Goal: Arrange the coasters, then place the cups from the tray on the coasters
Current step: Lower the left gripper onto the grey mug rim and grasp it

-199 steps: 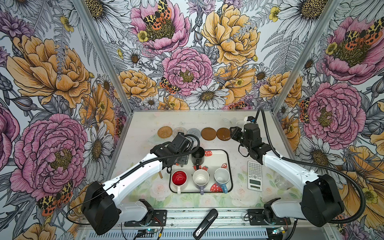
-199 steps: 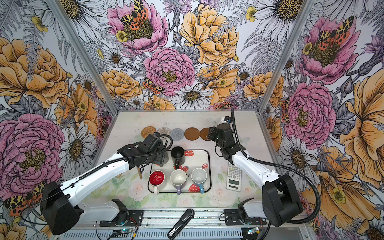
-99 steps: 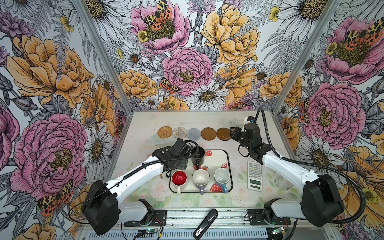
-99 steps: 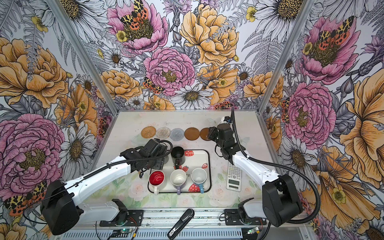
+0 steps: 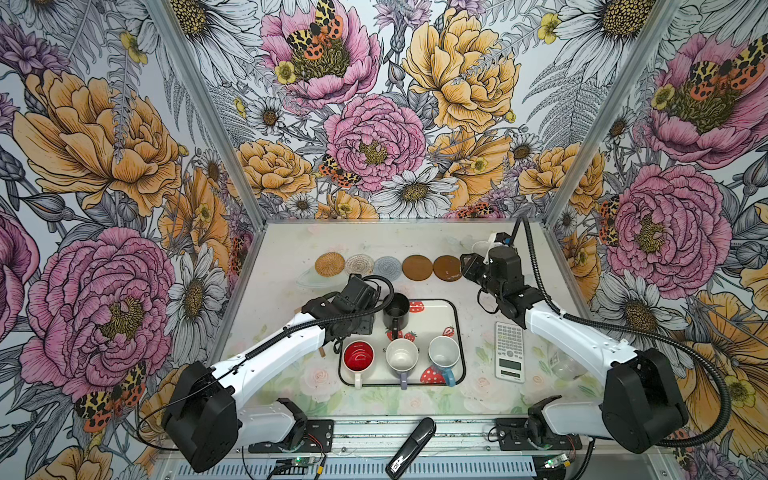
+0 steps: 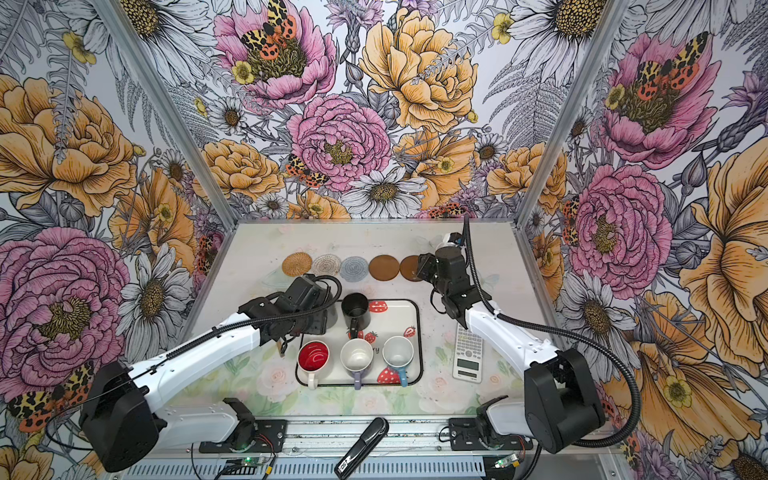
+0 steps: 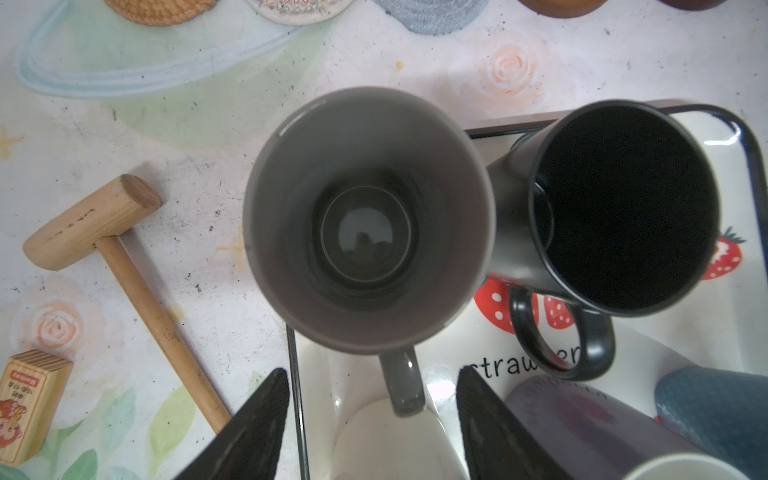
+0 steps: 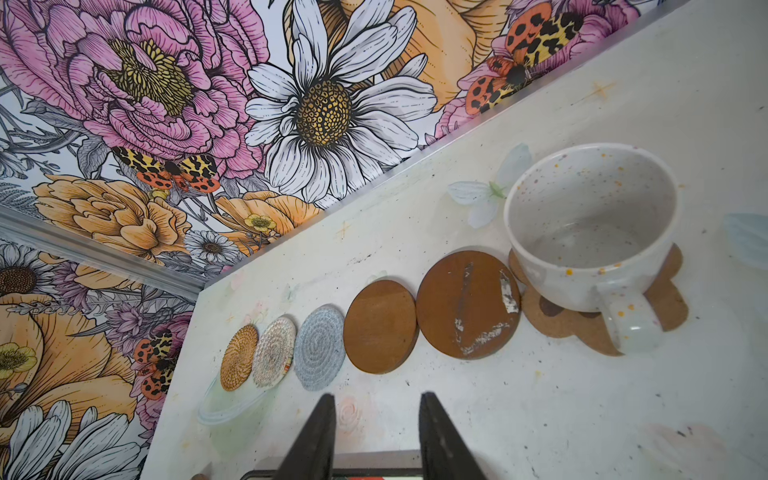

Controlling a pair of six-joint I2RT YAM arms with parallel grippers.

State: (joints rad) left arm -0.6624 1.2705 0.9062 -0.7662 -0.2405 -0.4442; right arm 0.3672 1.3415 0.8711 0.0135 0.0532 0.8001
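Six coasters lie in a row beyond the tray's (image 5: 432,320) far edge: a rattan coaster (image 5: 329,264), a cream crochet coaster (image 5: 359,264), a grey-blue crochet coaster (image 5: 387,268), a first brown disc (image 5: 417,268), a second brown disc (image 5: 447,268) and a paw-shaped coaster (image 8: 582,328).

There are six mugs. The speckled mug (image 8: 590,232) stands on the paw-shaped coaster. Five are on the tray: the grey mug (image 7: 365,220) at its far-left corner, the black mug (image 5: 396,309) just beside it, and along the near edge the red-lined mug (image 5: 358,356), lavender mug (image 5: 402,354) and blue mug (image 5: 444,352).

The left gripper (image 7: 372,376) is parted, its jaws straddling the grey mug's handle without touching it. The right gripper (image 8: 377,395) is partly open and holds nothing.

The left arm stretches to the tray's far-left corner, wrist pointing down. The right arm reaches past the tray's far-right corner, tilted toward the coaster row.
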